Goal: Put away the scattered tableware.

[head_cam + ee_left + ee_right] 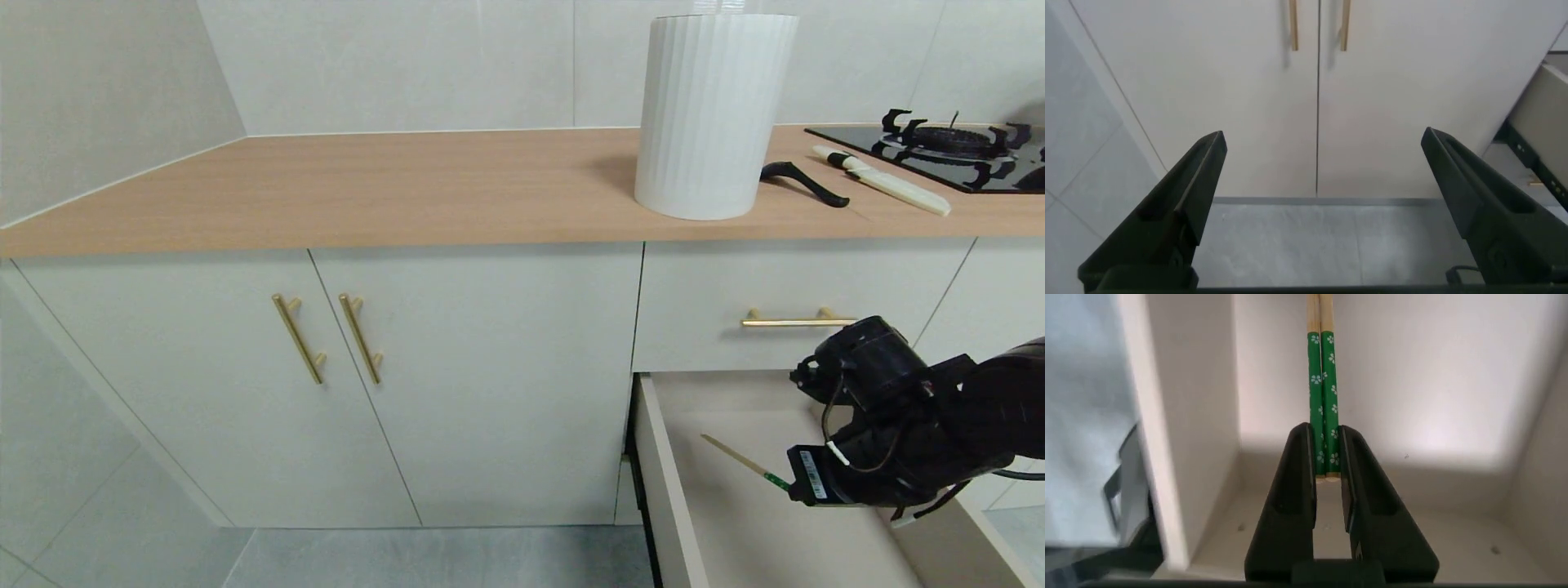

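The right gripper [1327, 439] has its jaws pressed tight on a pair of chopsticks [1320, 384], pinching them at the green flowery end. The sticks hang over the open drawer [660, 457] at the near right and do not lie in it yet. The left gripper [1323, 139] has its jaws spread wide with nothing in them, in front of the cupboard doors [1319, 98]. On the counter [408, 188], far right, a white knife [886, 181] and a black-handled tool [804, 181] lie beside a tall white pot [706, 114]. I think the job is partly done: the chopsticks need dropping in, then those two.
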`<state>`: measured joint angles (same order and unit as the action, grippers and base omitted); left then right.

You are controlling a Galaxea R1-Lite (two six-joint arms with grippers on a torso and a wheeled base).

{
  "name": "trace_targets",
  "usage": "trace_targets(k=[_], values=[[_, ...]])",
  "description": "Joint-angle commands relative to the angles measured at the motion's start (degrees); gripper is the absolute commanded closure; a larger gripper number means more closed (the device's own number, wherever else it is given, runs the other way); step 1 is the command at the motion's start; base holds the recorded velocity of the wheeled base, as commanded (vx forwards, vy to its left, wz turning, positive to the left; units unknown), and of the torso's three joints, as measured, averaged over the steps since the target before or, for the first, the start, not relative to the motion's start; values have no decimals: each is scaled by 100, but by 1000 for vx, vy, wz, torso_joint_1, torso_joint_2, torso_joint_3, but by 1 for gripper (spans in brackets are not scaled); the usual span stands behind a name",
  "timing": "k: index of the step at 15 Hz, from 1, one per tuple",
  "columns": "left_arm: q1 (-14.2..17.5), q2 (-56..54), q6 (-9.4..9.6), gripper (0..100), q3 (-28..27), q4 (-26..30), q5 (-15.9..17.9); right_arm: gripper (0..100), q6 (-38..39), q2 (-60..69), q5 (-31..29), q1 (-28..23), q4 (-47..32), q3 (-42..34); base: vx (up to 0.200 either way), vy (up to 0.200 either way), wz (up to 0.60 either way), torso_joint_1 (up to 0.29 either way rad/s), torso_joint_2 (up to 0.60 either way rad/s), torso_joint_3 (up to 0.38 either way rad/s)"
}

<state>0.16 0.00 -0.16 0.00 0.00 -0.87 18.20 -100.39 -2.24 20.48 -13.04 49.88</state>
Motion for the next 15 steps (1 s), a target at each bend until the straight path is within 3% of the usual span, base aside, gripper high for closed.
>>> trace_targets(k=[1,7,15], values=[[2,0,-2,0,0,0,-1,100,8,-192,-110,44,592,-321,0,0,0,0,0,0],[2,0,-2,0,0,0,-1,100,52,-1290,-672,97,2403,-858,0,0,0,0,0,0],[2,0,-2,0,0,0,-1,100,52,-2318,-769,228,3660,-1209,0,0,0,0,0,0]])
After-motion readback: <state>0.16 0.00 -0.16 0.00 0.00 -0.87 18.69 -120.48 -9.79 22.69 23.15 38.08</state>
